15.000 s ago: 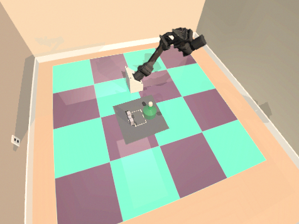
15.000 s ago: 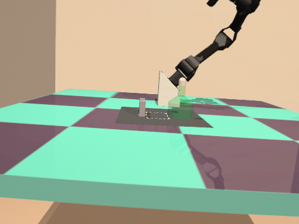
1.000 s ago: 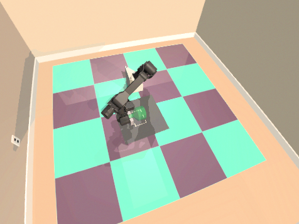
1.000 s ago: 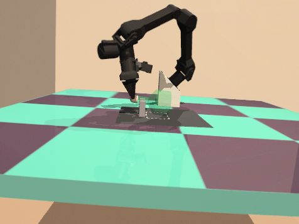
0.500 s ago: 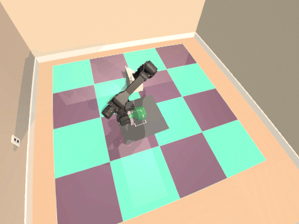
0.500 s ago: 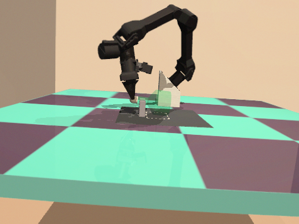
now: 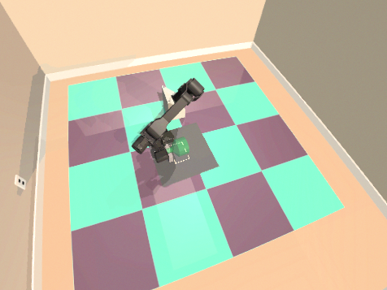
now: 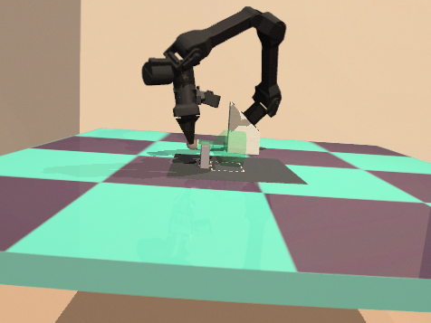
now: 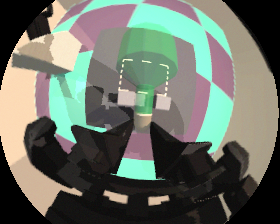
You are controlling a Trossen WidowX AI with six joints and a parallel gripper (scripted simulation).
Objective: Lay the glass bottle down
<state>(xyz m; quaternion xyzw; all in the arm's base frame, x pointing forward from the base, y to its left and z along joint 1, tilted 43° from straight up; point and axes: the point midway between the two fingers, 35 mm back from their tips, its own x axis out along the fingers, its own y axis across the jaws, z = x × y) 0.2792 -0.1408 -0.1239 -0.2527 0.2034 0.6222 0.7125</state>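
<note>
The glass bottle (image 7: pixel 182 146) (image 8: pixel 234 144) (image 9: pixel 147 50) is held on its side by the end effector (image 7: pixel 166 149) (image 8: pixel 194 145) (image 9: pixel 141 122), whose fingers are clamped on the pale mouth end of the neck. In the wrist view, the green neck is seen between the two uprights of the grey U-shaped rest (image 7: pixel 171 157) (image 8: pixel 205 156) (image 9: pixel 126 98); whether it is borne by the rest cannot be told. The body is seen over the dashed outline (image 7: pixel 182 162) (image 8: pixel 227 171) (image 9: pixel 121 75) and is extended past its far edge in that view. The outline is marked on a dark mat (image 7: pixel 203 158) (image 8: pixel 276 172) (image 9: pixel 185 65), laid on the checkered desk (image 7: pixel 183 231) (image 8: pixel 136 217) (image 9: pixel 65 112)
</note>
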